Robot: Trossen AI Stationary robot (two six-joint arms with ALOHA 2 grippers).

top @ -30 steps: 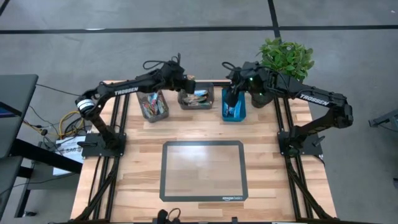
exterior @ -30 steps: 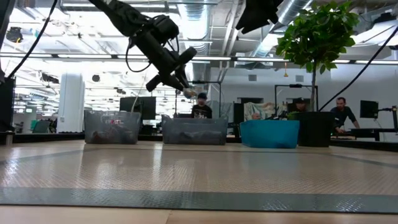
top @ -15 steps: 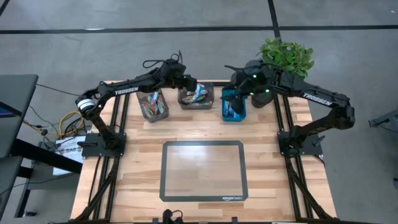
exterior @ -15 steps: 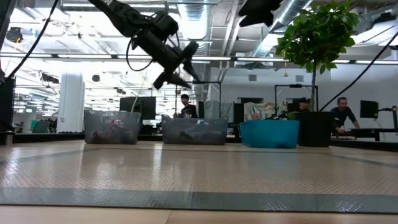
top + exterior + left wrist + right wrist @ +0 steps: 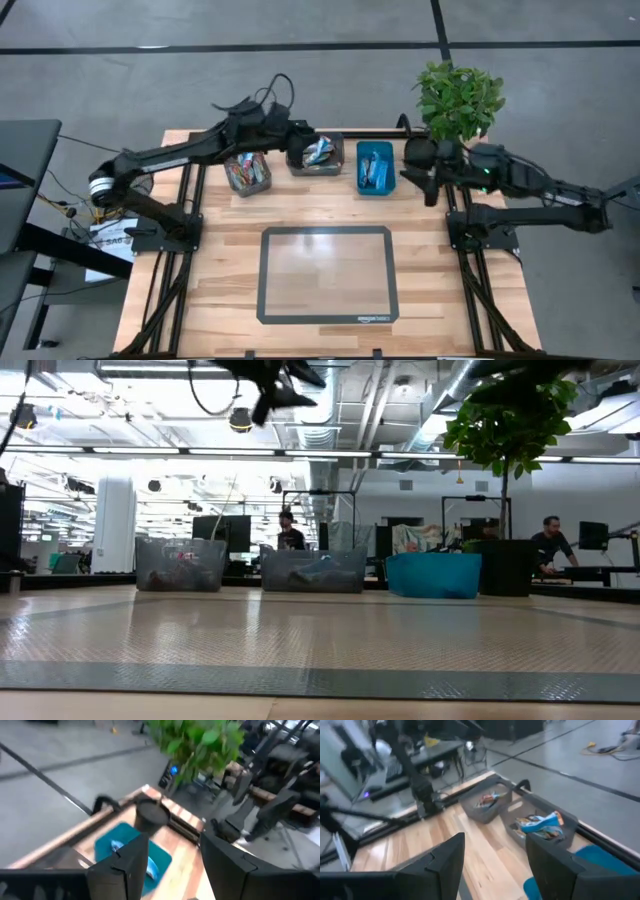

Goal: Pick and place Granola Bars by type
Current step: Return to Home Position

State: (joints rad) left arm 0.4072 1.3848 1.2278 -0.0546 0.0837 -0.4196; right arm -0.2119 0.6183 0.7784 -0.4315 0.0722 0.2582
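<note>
Left hand (image 5: 302,137) open, above middle bin (image 5: 340,160) | right hand (image 5: 418,178) open | blue Granola Bars (image 5: 374,170) lengthwise in blue bin (image 5: 361,185)

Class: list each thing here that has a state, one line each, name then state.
left gripper, open, empty, high above the grey bins
right gripper, open, empty, right of the blue bin
Granola Bars, lying in the bins
grey bins, upright, holding bars
blue bin, upright, holding bars
plant, upright

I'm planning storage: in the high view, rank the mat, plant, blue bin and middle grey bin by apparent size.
1. mat
2. plant, taller, so nearer the camera
3. blue bin and grey bin look alike; no ranking.
</note>
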